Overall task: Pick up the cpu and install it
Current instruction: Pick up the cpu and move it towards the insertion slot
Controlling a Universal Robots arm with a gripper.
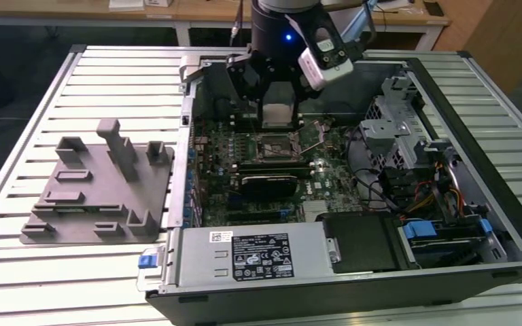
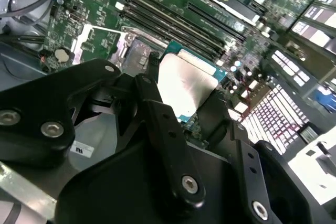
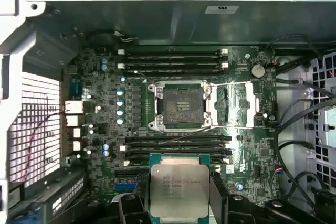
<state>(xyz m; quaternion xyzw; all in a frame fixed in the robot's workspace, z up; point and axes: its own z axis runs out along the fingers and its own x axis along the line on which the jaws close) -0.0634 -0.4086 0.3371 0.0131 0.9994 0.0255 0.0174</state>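
While our gripper (image 3: 179,195) is clamped on the cpu (image 3: 179,186), with black fingers (image 3: 220,198) pressing two opposite edges, the chip hangs in the air above the motherboard (image 3: 257,153) and is not seated anywhere. Its silvery top faces the cameras in both wrist views, and a thin rim shows around the metal in the second wrist view (image 2: 186,85). In the exterior view we see the same chip (image 1: 277,113) held beneath the wrist, inside the open computer case (image 1: 515,261).

Beyond the chip lie the dark memory slots (image 3: 178,145), and past them the socket (image 3: 182,106). It is bare, and its retention frame (image 3: 236,106) is swung open to one side. Loose cables (image 3: 302,116) run near the board's edge, well apart from the chip. Out on the slatted table (image 1: 16,285) the grey fixture (image 1: 98,197) stands beside the case.

We judge the step in hand to be carrying the chip over to the socket. To do that well, we should hold it level and square its edges to the socket frame. Its corner mark and notches need to match before any contact, and we cannot confirm them from here. The grip should be firm but light, since the socket contacts probably bend easily. We should clear the open frame and never press the chip home.
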